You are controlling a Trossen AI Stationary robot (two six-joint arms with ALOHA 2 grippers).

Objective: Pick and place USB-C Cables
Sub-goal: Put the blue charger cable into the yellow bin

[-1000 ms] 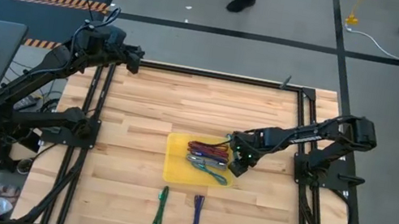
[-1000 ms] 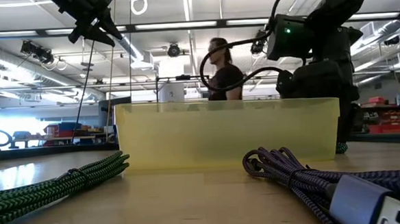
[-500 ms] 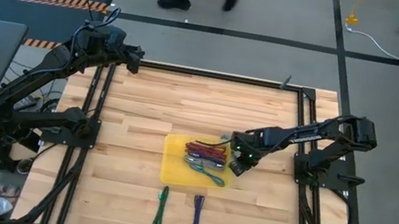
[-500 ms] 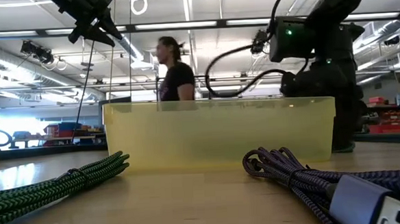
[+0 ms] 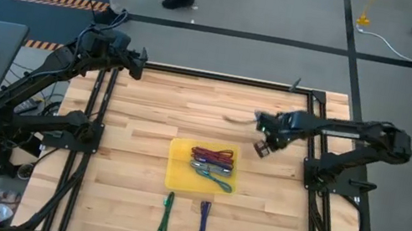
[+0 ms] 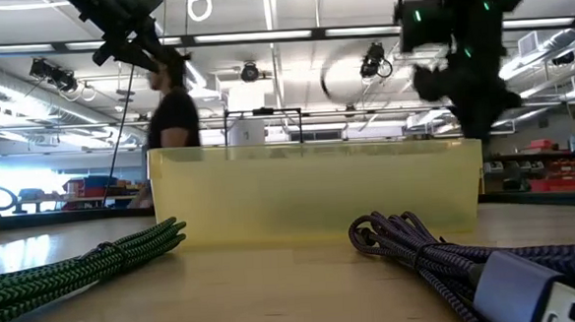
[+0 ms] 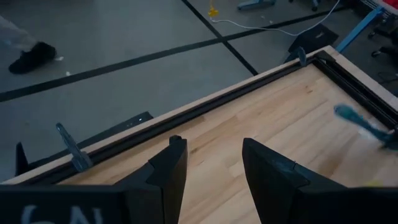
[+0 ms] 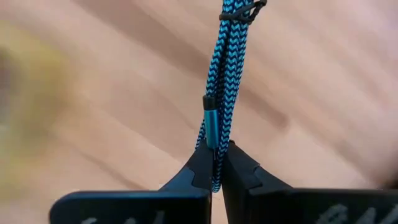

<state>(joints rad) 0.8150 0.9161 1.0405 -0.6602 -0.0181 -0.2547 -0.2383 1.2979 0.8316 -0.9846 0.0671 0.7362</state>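
Observation:
A teal braided USB-C cable bundle (image 8: pixel 225 68) is in the air over the table's far right part, with my right gripper (image 5: pixel 258 122) shut on it; it also shows in the left wrist view (image 7: pixel 362 122). A yellow tray (image 5: pixel 176 171) at the table's middle holds several cable bundles, red, purple and teal (image 5: pixel 212 162). A green cable (image 5: pixel 165 215) and a purple cable (image 5: pixel 203 224) lie flat on the wood near the front edge. My left gripper (image 7: pixel 212 168) waits open above the far left corner. My right gripper pinches the teal bundle near one end (image 8: pixel 213 152), beside its metal plug (image 8: pixel 210 121), between its two fingertips. The fingers point nearly straight down. The bundle sticks out toward the table's left, lifted clear of tray and table.
A black frame (image 5: pixel 221 76) rims the wooden table. In the low view the tray wall (image 6: pixel 319 194) stands behind the green cable (image 6: pixel 76 269) and the purple cable (image 6: pixel 451 261). A person (image 6: pixel 171 108) walks past beyond the far edge.
My right gripper has shut on the teal bundle on the table just right of the tray, then risen and gone toward the far right, carrying the bundle clear. The tray has slid a little toward the table's left. The person has walked leftward behind the table.

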